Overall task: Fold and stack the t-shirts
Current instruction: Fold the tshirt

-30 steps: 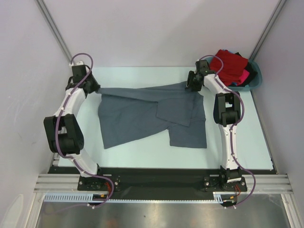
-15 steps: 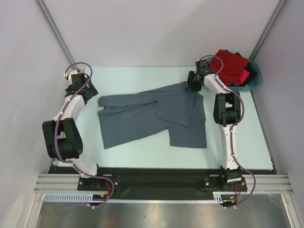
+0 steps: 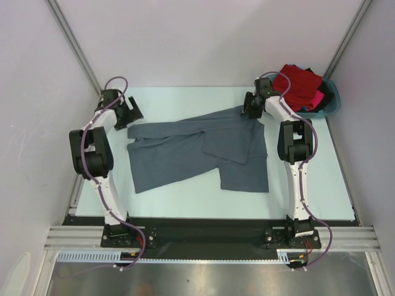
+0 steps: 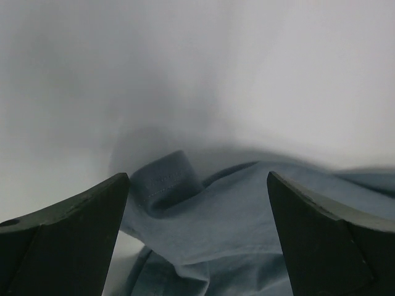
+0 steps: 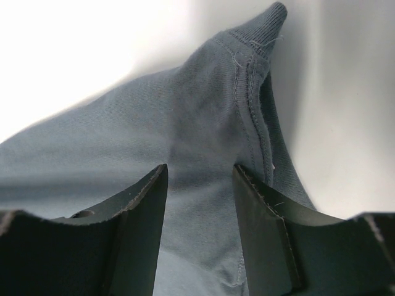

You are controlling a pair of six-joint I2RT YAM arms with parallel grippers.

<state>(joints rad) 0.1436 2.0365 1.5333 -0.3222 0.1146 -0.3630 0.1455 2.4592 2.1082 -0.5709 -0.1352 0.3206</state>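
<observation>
My left fingers (image 4: 68,240) stand wide apart and hold nothing. The near sleeve hem of the large slate-grey cloth t-shirt (image 3: 185,151) lies slack just ahead of them on the pale surface (image 3: 185,98). From there the shirt's long axis runs across to my right fingers (image 5: 139,228), which look clamped on its far bunched edge, with the cloth in view between them. A second ago my left fingers held that sleeve corner up and taut; now it has dropped flat, and this arm, the nearer one, has pulled clear of it.
</observation>
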